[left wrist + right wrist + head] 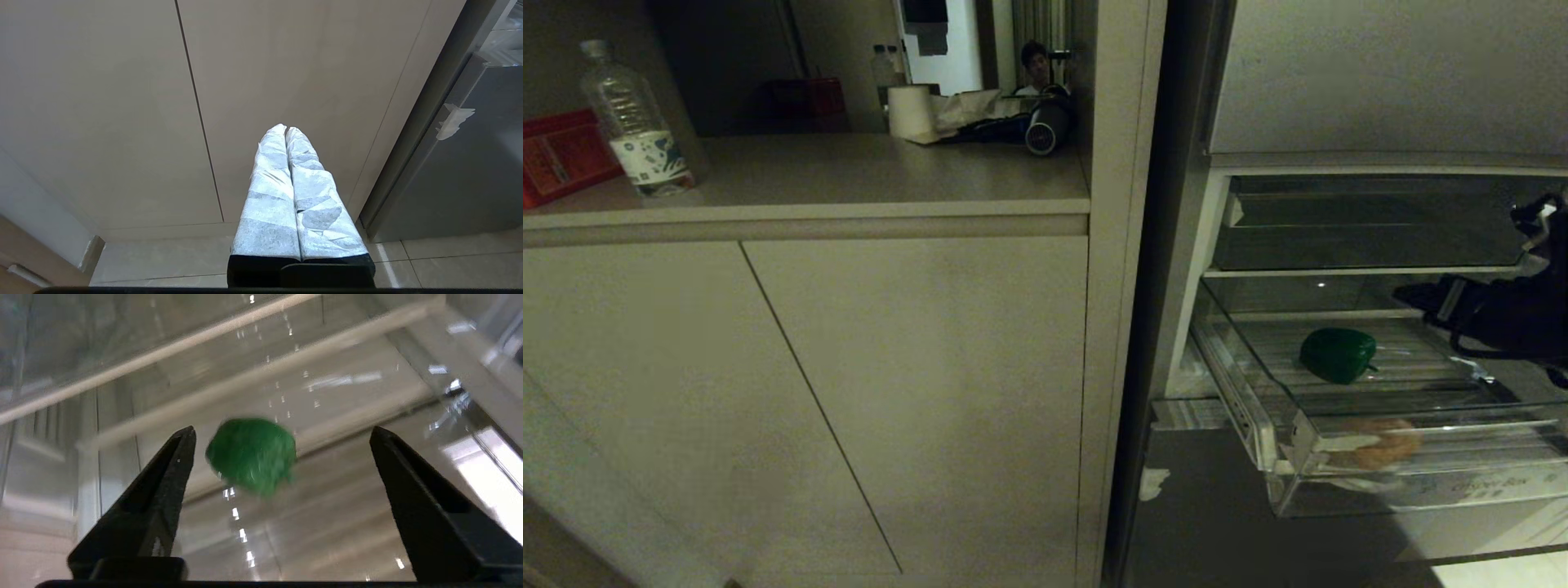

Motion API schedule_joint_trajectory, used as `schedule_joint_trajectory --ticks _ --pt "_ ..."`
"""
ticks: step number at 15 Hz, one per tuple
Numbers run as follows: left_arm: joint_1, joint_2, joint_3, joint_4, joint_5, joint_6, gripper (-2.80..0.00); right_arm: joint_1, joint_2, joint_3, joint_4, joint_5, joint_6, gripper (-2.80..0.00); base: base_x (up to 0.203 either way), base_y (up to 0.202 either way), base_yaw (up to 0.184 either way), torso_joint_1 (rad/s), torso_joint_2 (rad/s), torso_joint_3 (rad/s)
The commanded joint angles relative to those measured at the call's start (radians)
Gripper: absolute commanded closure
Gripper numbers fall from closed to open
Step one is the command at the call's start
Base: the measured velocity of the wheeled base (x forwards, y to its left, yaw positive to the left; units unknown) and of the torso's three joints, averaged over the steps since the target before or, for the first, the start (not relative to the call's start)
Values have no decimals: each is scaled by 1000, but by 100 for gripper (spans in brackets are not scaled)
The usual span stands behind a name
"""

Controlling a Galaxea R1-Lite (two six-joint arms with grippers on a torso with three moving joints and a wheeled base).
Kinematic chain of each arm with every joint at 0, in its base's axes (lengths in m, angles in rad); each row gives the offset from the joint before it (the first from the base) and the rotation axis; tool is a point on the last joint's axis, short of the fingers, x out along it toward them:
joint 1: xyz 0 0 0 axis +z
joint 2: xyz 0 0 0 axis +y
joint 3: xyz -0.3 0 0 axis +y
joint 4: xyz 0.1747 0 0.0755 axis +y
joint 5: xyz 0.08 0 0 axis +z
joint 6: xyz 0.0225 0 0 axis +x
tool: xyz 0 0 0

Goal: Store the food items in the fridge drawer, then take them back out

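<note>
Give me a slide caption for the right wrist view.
Open right gripper hovering over a green pepper in the clear fridge drawer.

One green pepper (1338, 354); one orange-tan bun (1379, 443); one clear drawer (1262, 412); one water bottle (637, 122); one paper roll (909, 111).

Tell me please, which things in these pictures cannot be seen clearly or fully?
- Orange-tan food piece, head view: dim and smeared behind the fridge drawer's clear front lip, so what it is stays unclear.
- Green pepper, right wrist view: blurred; whether it rests on the drawer floor cannot be judged there.
- Right gripper: its arm is cut off by the head view's right edge.
- Water bottle label, head view: too small to read.
</note>
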Motion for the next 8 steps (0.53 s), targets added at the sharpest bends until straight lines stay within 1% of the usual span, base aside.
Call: schedule_joint_trajectory --ticks 1,3,5,6,8 --pt "-1 1 0 0 1 0 0 -5 -16 9 -10 0 0 -280 0 0 0 0 0 0" --pt "1 1 0 0 1 0 0 -4 -138 74 -9 2 -12 -280 0 0 0 0 0 0" --pt "-1 1 0 0 1 0 0 -4 -297 221 -12 7 -48 -280 0 0 0 0 0 0" --pt "-1 1 0 0 1 0 0 -4 -374 296 -13 9 -60 0 0 0 0 0 0 0" --pt "-1 1 0 0 1 0 0 -4 -543 427 -13 10 -74 0 0 0 0 0 0 0"
